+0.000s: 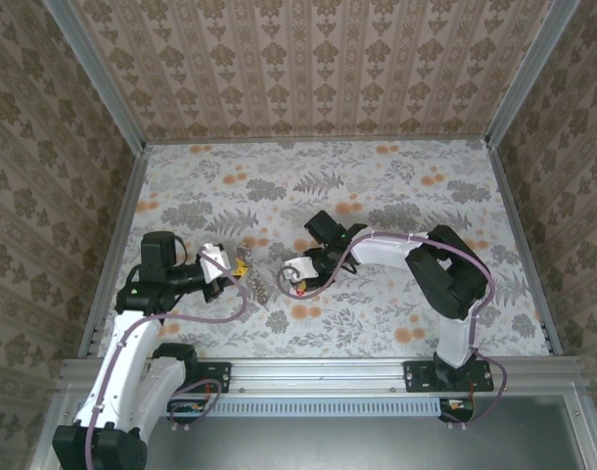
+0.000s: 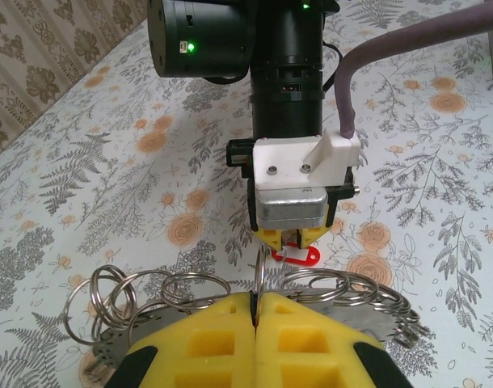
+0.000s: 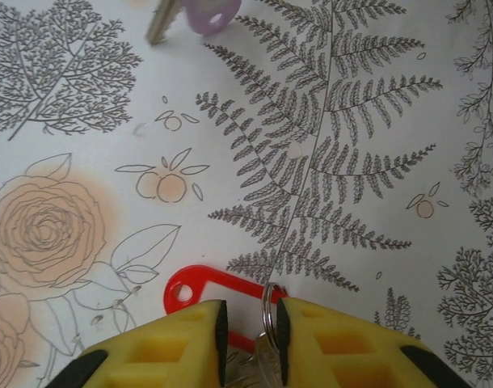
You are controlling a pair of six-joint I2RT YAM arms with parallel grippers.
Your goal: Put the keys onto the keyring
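The keys are a red plastic tag [image 3: 200, 283] with a small split ring [image 3: 267, 311] and a silvery blade, lying on the flowered table. My right gripper [image 3: 250, 311] stands over it, partly open and closing. The small ring and blade sit between its yellow fingers, the ring against the right pad, with a gap on the left. The keyring [image 2: 190, 289] is a bunch of silvery split rings on a perforated metal strip. My left gripper [image 2: 256, 297] is shut on one ring [image 2: 261, 271], which stands upright and points at the right gripper [image 2: 293, 236] and the red tag [image 2: 305, 255]. Both grippers face each other mid-table, the left gripper [image 1: 242, 266] and the right gripper [image 1: 300, 279].
A second key with a pale purple head [image 3: 202, 12] lies on the table beyond the right gripper. The purple cable [image 2: 376, 65] of the right arm arcs over the table. Aluminium frame rails [image 1: 117, 235] and patterned walls bound the table on three sides.
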